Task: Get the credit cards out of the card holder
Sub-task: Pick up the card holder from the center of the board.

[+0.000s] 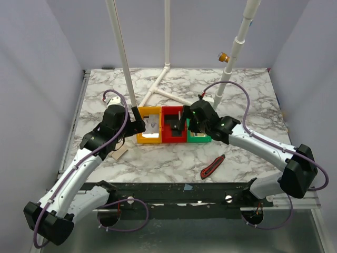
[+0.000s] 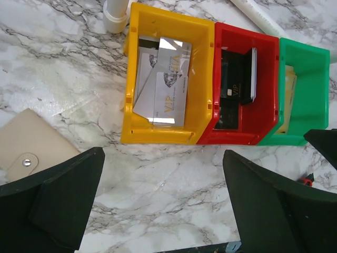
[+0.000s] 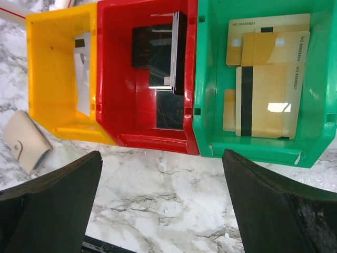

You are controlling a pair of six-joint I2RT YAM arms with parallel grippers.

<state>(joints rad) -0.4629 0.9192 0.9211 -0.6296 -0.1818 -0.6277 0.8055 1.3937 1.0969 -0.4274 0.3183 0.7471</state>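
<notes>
Several gold credit cards lie inside the green bin.

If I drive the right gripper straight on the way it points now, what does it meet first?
Probably the red plastic bin, at its near wall beside the green plastic bin, or the black cards lying inside. The right gripper is open above them; depth is unclear, so I can't tell which.
</notes>
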